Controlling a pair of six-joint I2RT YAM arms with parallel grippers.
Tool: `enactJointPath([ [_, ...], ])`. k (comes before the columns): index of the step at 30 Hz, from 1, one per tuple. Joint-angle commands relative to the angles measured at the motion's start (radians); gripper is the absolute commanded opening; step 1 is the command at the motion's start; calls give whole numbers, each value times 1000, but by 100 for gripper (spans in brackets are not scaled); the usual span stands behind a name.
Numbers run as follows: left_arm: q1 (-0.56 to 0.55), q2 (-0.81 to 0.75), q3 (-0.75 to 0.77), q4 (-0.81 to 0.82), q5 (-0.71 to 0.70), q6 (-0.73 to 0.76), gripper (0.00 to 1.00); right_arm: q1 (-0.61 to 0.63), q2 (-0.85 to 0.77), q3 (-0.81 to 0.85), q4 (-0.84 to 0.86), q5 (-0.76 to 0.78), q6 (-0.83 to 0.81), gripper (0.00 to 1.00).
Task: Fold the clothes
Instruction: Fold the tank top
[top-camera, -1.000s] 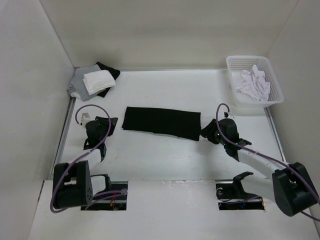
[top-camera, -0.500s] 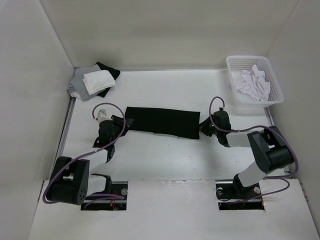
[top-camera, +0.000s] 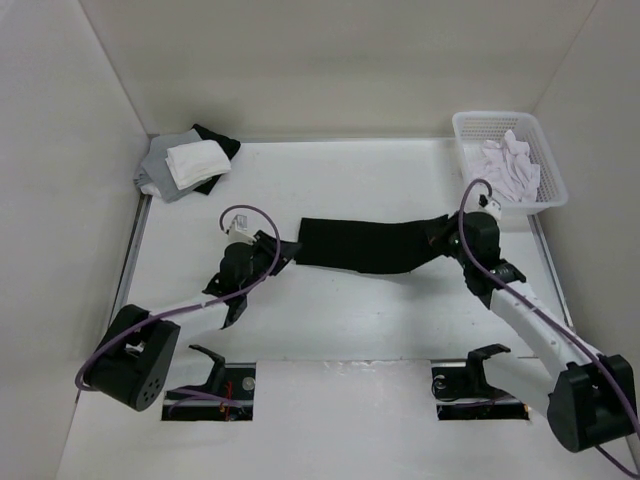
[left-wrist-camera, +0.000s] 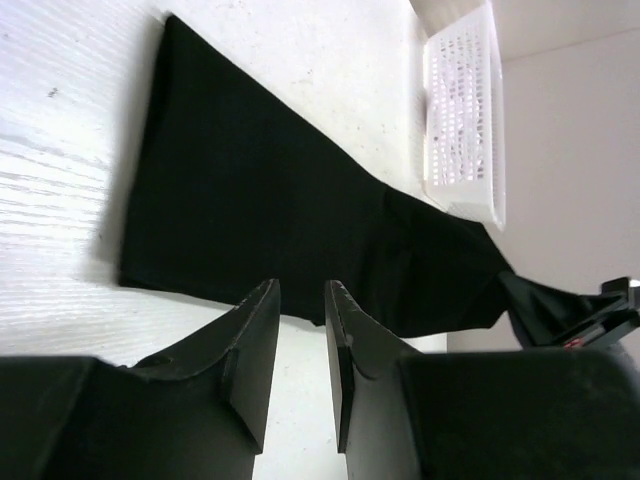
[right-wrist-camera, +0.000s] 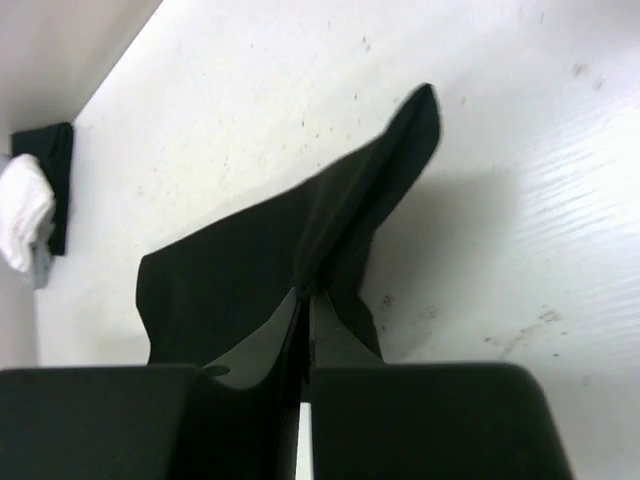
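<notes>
Clamping tank top (top-camera: 365, 245) edge is right end effector (right-wrist-camera: 303, 303); left end effector (left-wrist-camera: 300, 289) parted alongside.

The white worktop (top-camera: 330, 310) carries a black tank top (top-camera: 365, 245), folded into a long strip across its middle, with the strip's right end raised off the surface. In the far left corner lies a pile of grey, white and black cloths (top-camera: 185, 162). At the far right stands a white plastic basket (top-camera: 497, 115).
</notes>
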Motion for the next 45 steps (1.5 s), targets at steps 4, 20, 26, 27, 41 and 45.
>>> enactJointPath([
  [4,-10,-86,17,56,-8,-26,23,179,104,307,-229,148,-173,2],
  [20,235,-360,-93,-73,94,-63,27,667,895,1016,-466,282,-212,28],
  [26,254,-350,-56,-89,82,-52,28,698,773,949,-343,233,-184,40],
  [27,234,-326,-43,-83,76,-51,28,691,733,905,-309,230,-182,40],
  [41,-143,260,158,181,-93,-6,24,349,858,610,244,-253,9,6],
  [45,-125,409,177,212,-73,-21,22,333,960,634,323,-269,67,6],
])
